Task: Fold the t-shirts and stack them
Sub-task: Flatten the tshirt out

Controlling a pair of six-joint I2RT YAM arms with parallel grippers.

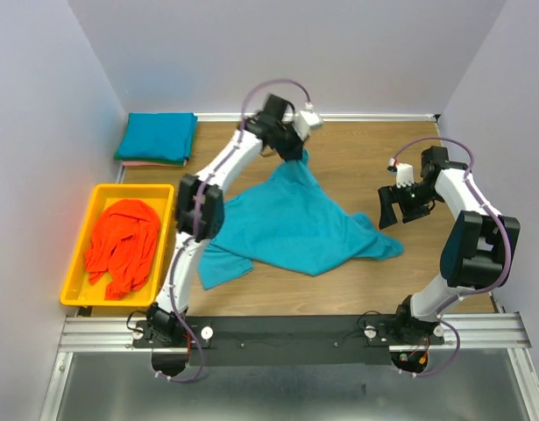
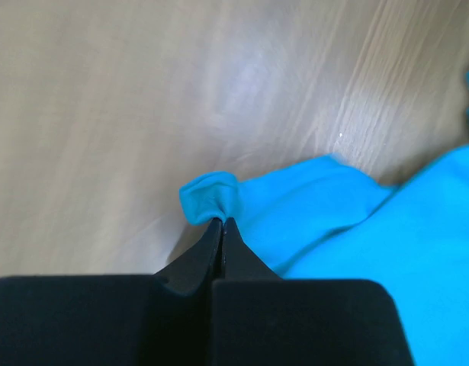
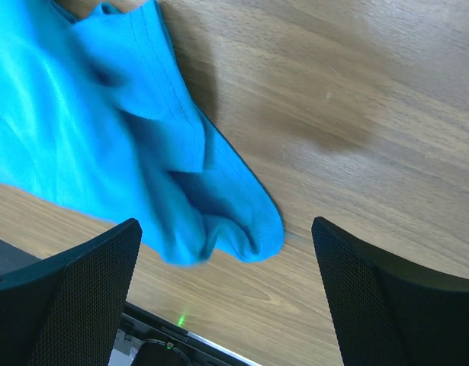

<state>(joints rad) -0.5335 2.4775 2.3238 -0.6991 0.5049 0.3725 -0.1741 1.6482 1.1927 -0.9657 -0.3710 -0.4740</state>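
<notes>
Partway: folded stack (image 1: 155, 138) done, orange t-shirts (image 1: 123, 246) waiting in tray (image 1: 133, 189), teal t-shirt (image 1: 295, 230) unfolded; left end effector (image 2: 223, 225) pinching its corner, right end effector (image 3: 226, 229) spread.

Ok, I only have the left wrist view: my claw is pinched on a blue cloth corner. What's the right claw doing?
Observer: The right claw is open above the teal t-shirt's right-hand tip, gripping nothing.
Operator: Any other shirts waiting?
Observer: A crumpled orange-red t-shirt lies in the yellow tray on the left.
Operator: Anything folded yet?
Observer: Yes, a folded teal t-shirt sits far left, beyond the tray.
</notes>
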